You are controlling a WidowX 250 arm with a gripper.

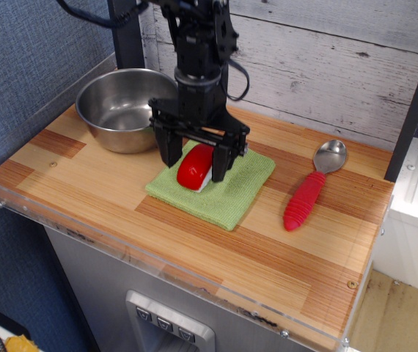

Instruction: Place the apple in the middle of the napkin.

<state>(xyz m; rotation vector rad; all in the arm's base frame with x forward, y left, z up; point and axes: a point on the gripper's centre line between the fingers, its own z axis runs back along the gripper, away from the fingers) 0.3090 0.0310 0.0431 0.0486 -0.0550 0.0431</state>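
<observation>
The red apple (193, 168) slice with a white cut face lies on the light-green napkin (227, 187), toward its left half. My black gripper (195, 163) stands upright over it, fingers spread to either side of the apple and apart from it. The gripper is open and holds nothing.
A steel bowl (121, 108) stands at the back left of the wooden counter (194, 227). A red-handled metal spoon (310, 189) lies to the right of the napkin. A clear plastic lip runs along the front and left edges. A white plank wall is behind.
</observation>
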